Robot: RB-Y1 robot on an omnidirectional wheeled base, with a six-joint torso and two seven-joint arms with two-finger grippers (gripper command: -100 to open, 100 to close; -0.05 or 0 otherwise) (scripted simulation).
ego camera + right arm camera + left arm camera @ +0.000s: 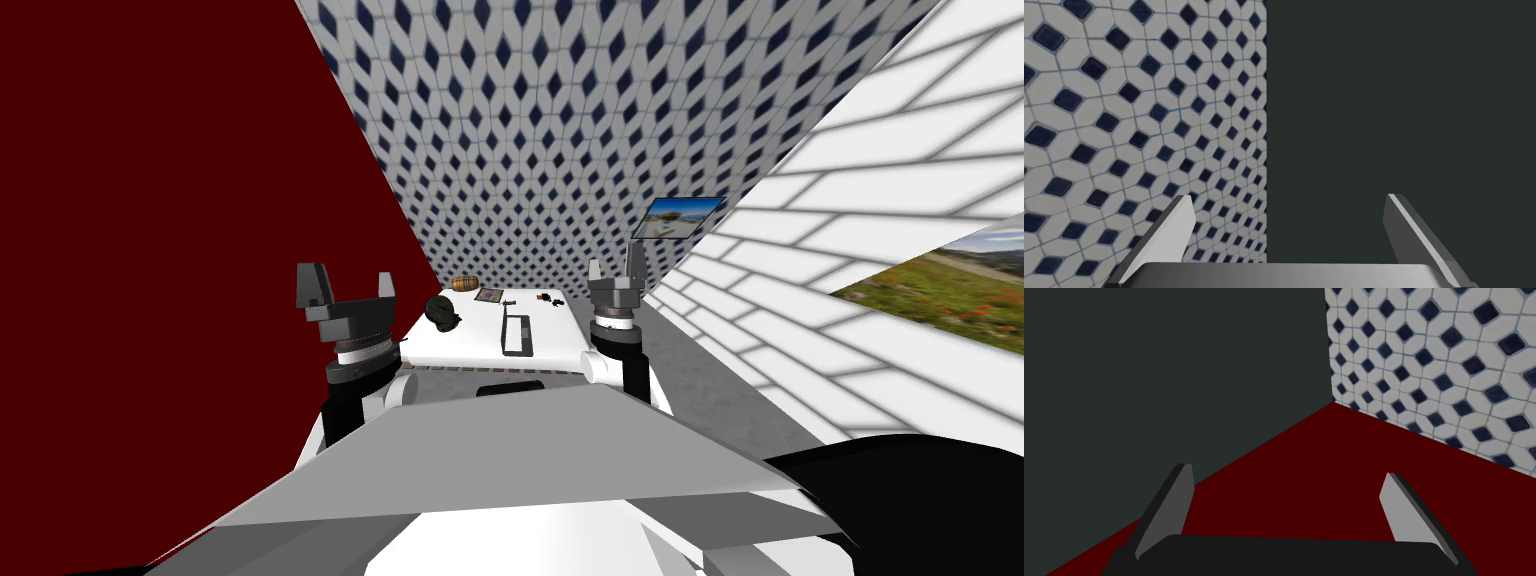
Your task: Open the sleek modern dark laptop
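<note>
Ahead on the white table (455,345) lies the dark laptop (518,338), beyond and between the two raised grippers, well apart from each. The left gripper (347,280) and right gripper (613,264) point upward, fingers spread wide, holding and touching nothing.

A white table (470,345) stands ahead, between the left gripper (347,285) and the right gripper (612,272), on a grey floor (700,370). A dark red wall (150,250) rises beside the left gripper. A tiled wall (560,120), white with blue diamonds, is beyond both, and a white brick wall (900,180) with one picture (682,217) runs beside the right gripper.
</note>
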